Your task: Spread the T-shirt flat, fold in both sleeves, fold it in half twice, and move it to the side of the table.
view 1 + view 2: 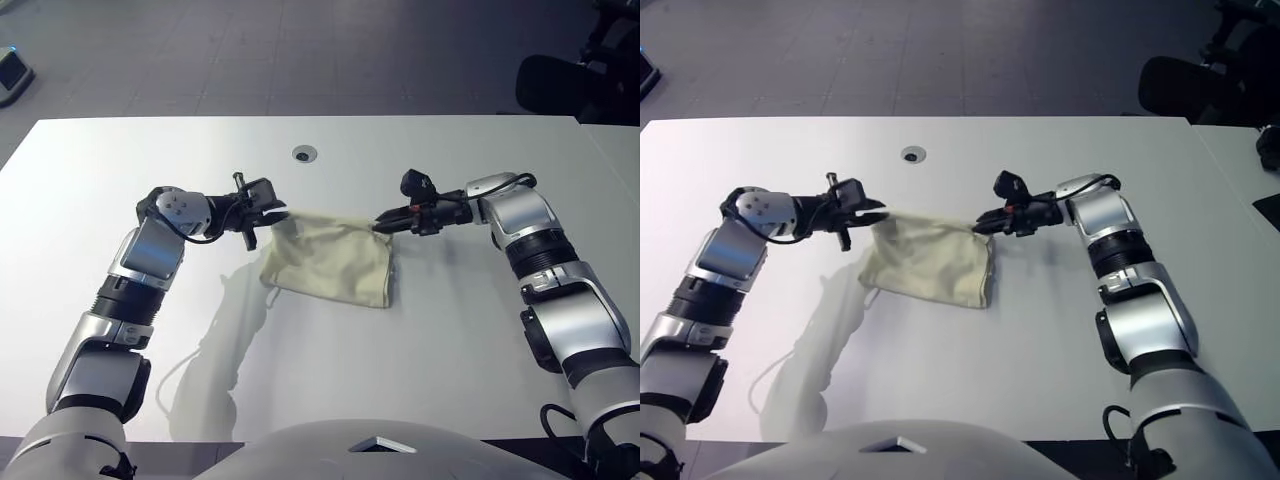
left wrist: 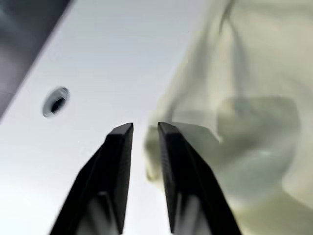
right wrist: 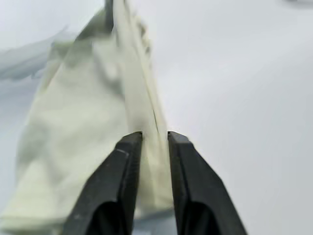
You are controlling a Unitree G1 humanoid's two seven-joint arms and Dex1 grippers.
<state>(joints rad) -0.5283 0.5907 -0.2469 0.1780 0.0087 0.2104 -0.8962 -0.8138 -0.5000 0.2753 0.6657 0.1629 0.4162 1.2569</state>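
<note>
Currently T-shirt (image 1: 330, 262) mid-worktop (image 1: 450, 330), folded small. Top edge raised but coming loose from both tools, bottom edge on the surface. Left tool (image 1: 277, 213) letting go of the left top corner, right tool (image 1: 381, 224) letting go of the right one. Cable hole (image 1: 304, 153) beyond shirt, apart. Black chair (image 1: 560, 85) past far right corner.

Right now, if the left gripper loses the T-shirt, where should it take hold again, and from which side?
Take the left end of its raised far edge, coming in level from the robot's left, where the left gripper sits. That edge of the T-shirt is no longer held taut, but the layers are gathered thin, clear of the table; the near edge seems to lie flat.
</note>
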